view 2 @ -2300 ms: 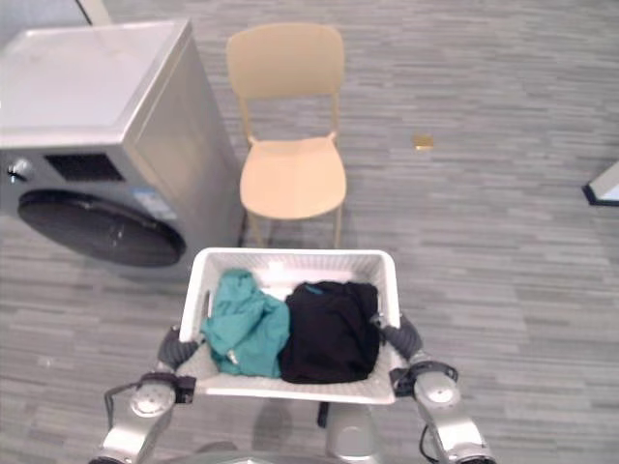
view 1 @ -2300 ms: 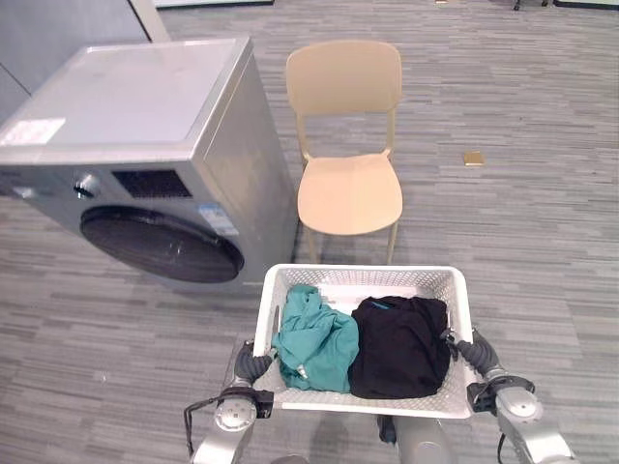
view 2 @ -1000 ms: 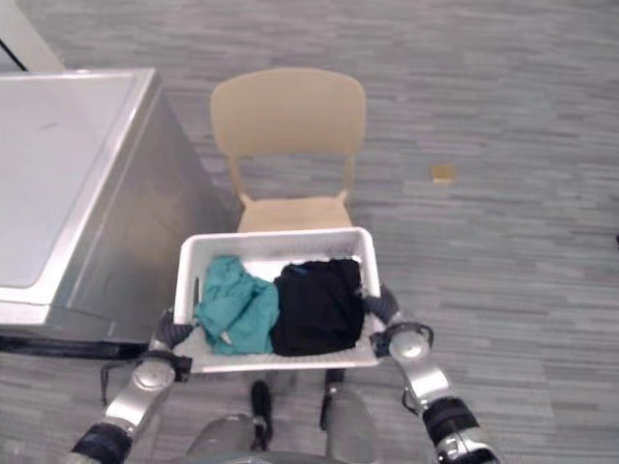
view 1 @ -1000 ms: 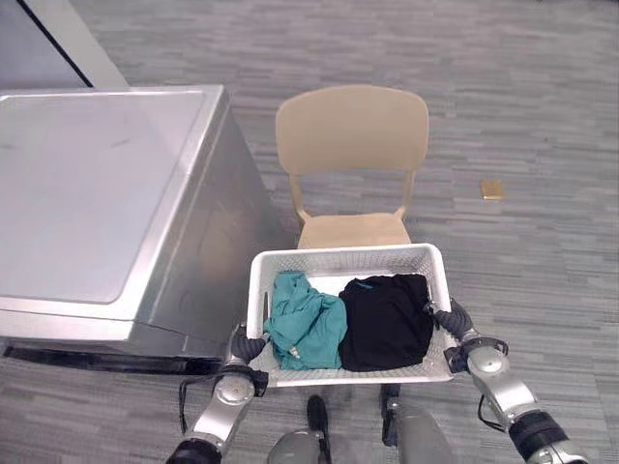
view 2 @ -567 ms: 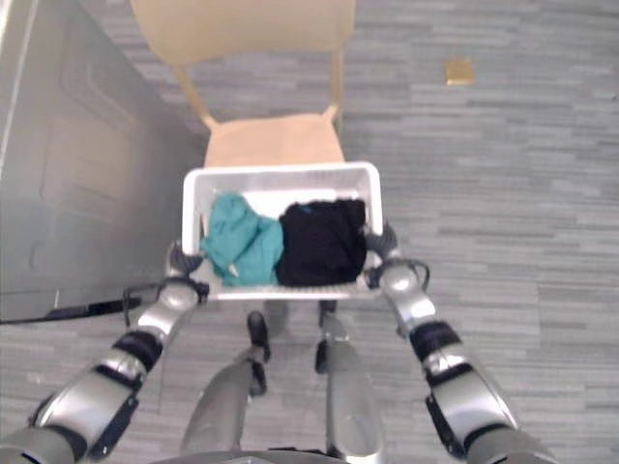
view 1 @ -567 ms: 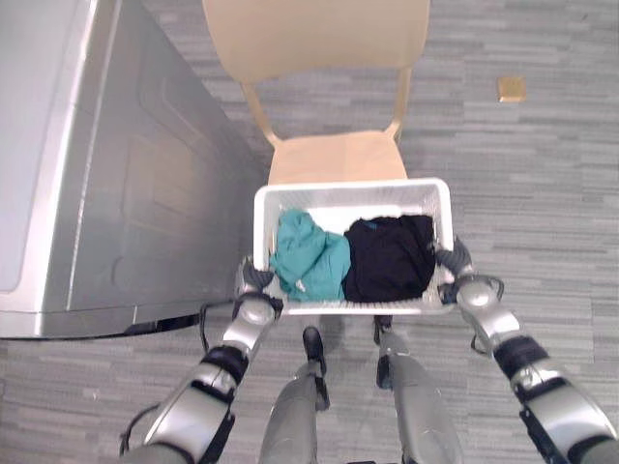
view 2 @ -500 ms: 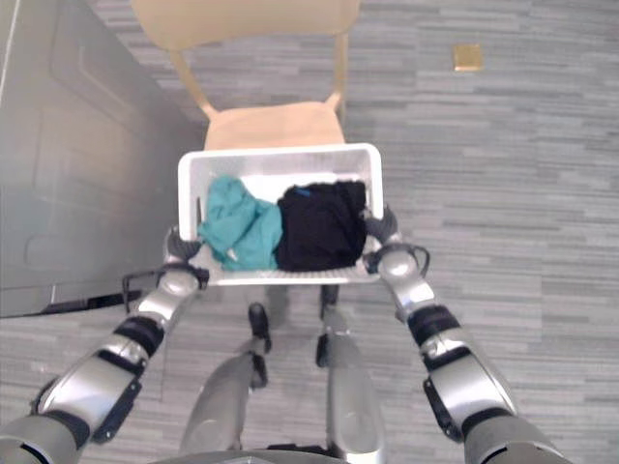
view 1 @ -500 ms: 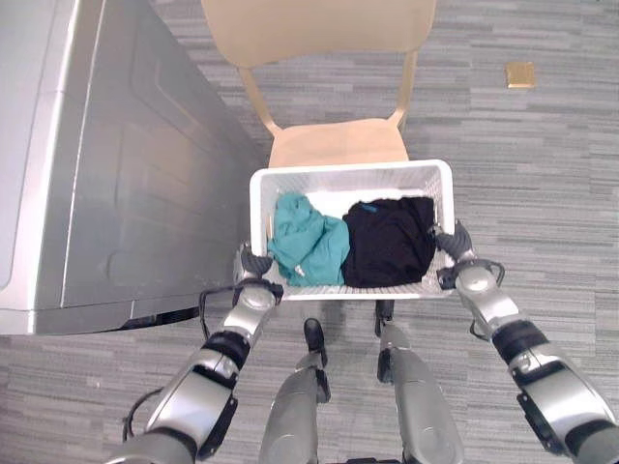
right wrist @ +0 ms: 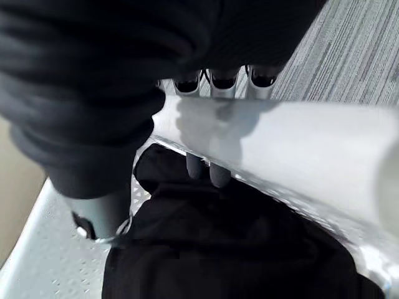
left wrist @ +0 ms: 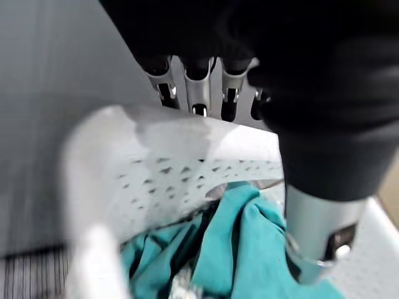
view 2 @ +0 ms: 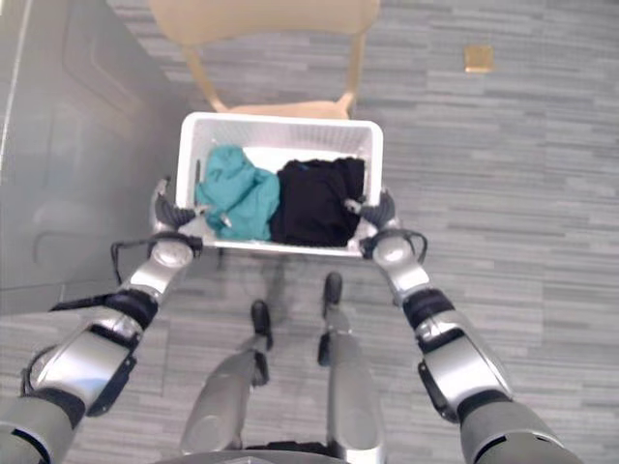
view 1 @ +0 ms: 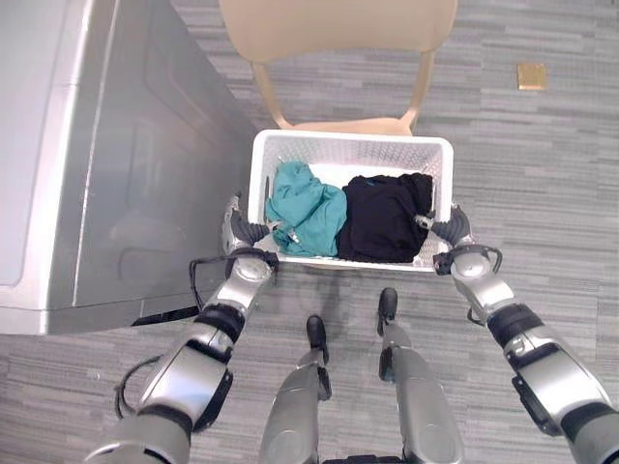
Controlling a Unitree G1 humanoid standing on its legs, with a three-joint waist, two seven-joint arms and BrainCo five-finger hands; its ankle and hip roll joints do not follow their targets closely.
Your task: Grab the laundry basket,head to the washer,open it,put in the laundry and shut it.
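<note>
Grey plank floor point(view 1: 542, 155); washer point(view 1: 106, 164) at left. Basket point(view 1: 348, 147) (above chair point(view 1: 338, 34)) clamped by left hand point(view 1: 242, 232) and right hand point(view 1: 453, 232), fingers curled over rims. Risk: snagging the chair.

The basket point(view 1: 348, 150) holding two garments point(view 1: 348, 217) sits before the chair point(view 1: 338, 39), washer point(view 1: 87, 164) at left.

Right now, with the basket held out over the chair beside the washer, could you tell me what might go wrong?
1. The white basket hangs over the tan chair seat; moving forward could knock its far edge against the chair.
2. The left hand and right hand grip only the side rims; a slip on either would tip out the teal garment and black garment.
3. The washer stands close on the left; turning could strike it.
</note>
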